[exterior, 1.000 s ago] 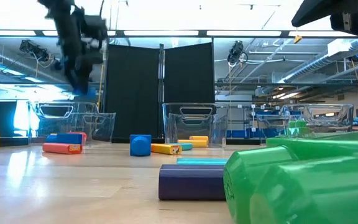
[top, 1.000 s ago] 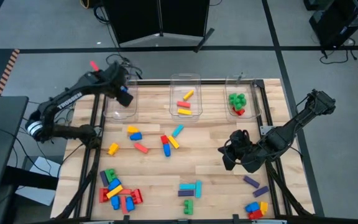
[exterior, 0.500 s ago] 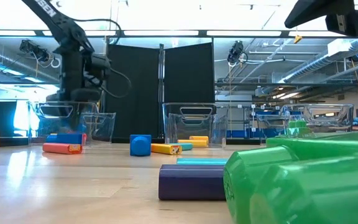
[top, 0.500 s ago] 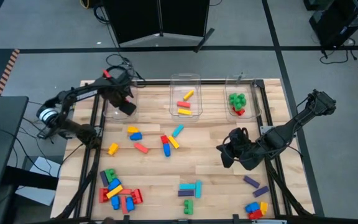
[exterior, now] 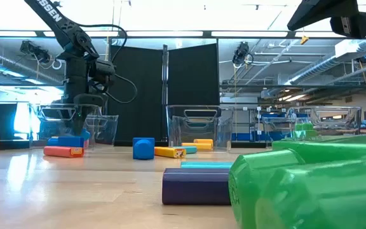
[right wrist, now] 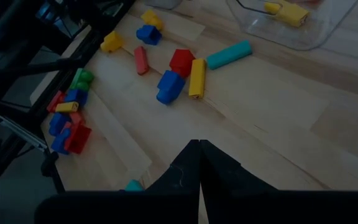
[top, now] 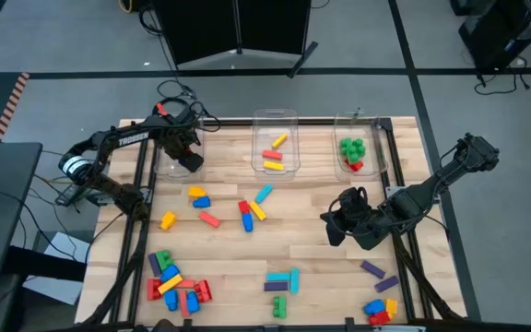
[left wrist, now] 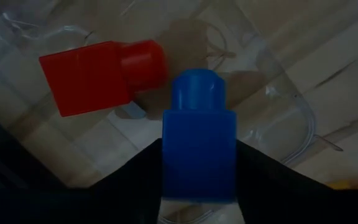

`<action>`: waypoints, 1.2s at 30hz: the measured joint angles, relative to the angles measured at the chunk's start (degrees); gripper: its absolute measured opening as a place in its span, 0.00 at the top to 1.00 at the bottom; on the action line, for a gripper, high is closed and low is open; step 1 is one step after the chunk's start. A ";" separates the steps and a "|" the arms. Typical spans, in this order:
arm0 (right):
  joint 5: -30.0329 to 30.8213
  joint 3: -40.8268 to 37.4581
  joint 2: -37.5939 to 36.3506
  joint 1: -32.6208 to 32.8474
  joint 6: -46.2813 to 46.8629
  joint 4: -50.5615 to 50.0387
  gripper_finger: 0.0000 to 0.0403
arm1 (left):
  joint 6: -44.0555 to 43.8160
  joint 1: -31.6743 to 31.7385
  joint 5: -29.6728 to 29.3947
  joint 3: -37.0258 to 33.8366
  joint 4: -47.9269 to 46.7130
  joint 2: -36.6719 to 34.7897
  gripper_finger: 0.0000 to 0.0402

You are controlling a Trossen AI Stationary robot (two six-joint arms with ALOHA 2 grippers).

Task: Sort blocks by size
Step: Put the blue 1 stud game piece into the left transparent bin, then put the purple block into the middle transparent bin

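My left gripper [top: 188, 159] reaches down into the clear left bin [top: 166, 164] and is opening to let go of a blue block [left wrist: 197, 143]. A red block [left wrist: 98, 74] lies on the bin's floor just beside it. In the low view the left gripper [exterior: 81, 122] stands inside the left bin [exterior: 107, 130]. My right gripper [top: 344, 227] hangs shut over the table's right half with nothing in it. Loose blocks lie about the table: a cluster in the middle [top: 247, 212] and a pile at the near left [top: 173, 281]. My left gripper still has the blue block's two opposite flat sides [left wrist: 169, 155] between its two fingers. The fingers come from above, pointing down. The block lies on its side, its stud [left wrist: 194, 84] pointing level past the red block. Whether it touches the bin's floor I cannot tell.
The middle bin [top: 289, 118] holds yellow and red blocks, and the right bin [top: 373, 129] holds green ones and a red one. More blocks lie at the near middle [top: 282, 281] and near right [top: 378, 309]. A big green block [exterior: 310, 184] fills the low view's near right.
My left gripper has come down from above the left bin into it, tipping to point straight down, with the blue block still between its fingers. The right arm has kept still.
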 joint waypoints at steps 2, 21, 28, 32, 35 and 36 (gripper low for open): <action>0.00 0.00 0.00 0.00 -0.06 0.00 0.97 | -0.09 0.00 0.02 0.00 0.04 0.00 0.51; -0.22 0.00 0.00 0.00 -0.64 -0.36 0.96 | -0.28 0.00 -2.18 10.13 -7.49 -5.51 0.38; -2.15 0.00 0.00 0.04 -3.43 -0.53 0.96 | -1.81 -1.01 -2.19 15.05 -12.94 -9.49 0.38; -2.19 0.00 0.00 0.04 -4.16 -0.50 0.95 | -3.15 -3.25 -1.08 15.94 -14.11 -12.37 0.38; -2.19 0.00 0.00 0.04 -4.42 -0.50 0.95 | -5.60 -5.41 -0.73 16.24 -13.97 -15.11 0.38; -2.19 0.00 0.00 0.04 -4.98 -0.50 0.95 | -6.37 -6.15 -0.76 16.26 -13.78 -16.21 0.38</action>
